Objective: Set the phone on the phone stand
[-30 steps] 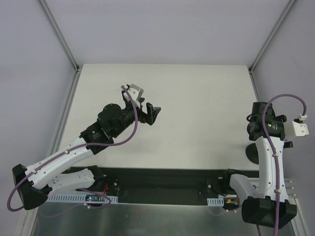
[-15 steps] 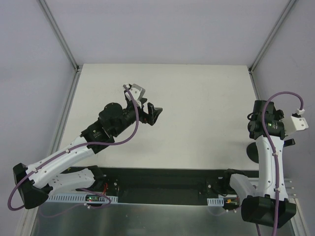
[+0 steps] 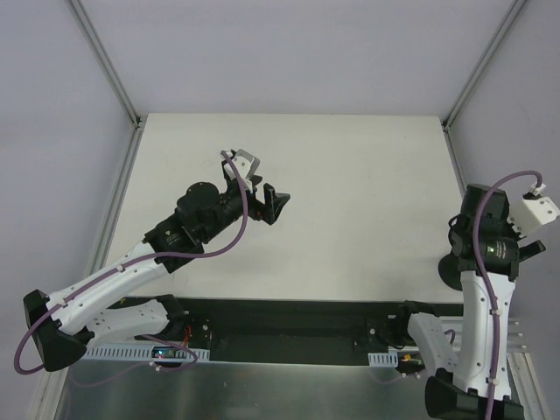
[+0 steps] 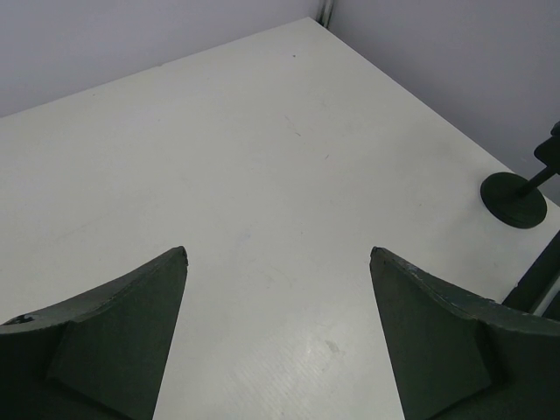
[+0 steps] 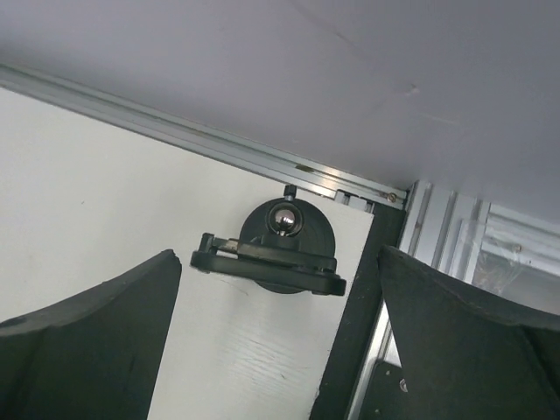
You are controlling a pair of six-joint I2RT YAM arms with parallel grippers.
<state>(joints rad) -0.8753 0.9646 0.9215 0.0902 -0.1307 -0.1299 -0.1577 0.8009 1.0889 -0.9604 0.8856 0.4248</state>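
**Both grippers spread and empty; stand at the lower right table edge**

In the top view the matte white rectangular table (image 3: 350, 175) fills the middle of the frame. The small all-black phone stand (image 3: 450, 272) shows only as a dark rounded base at the lower right, mostly hidden under the white right arm (image 3: 479, 302).

The right wrist view looks down on the stand (image 5: 271, 261) at frame centre. It has a round disc base, a shiny metal ball joint (image 5: 284, 219) and a flat, rounded-corner cradle bar lying across it, with a small tab at its left end. It stands on the white surface just beside a brushed aluminium rail (image 5: 175, 131) that runs diagonally under a smooth grey wall (image 5: 262, 52). The right gripper (image 5: 280, 254) is spread wide, its dull black wedge-shaped fingers (image 5: 79, 341) at the lower corners, with nothing between them.

In the left wrist view the left gripper (image 4: 278, 254) is likewise wide apart and holds nothing. Its dark, faintly grainy fingers (image 4: 105, 341) frame bare tabletop. The stand's disc and thin stem sit at the right edge there. A glossy purple cable (image 3: 223, 236) loops along the left arm.
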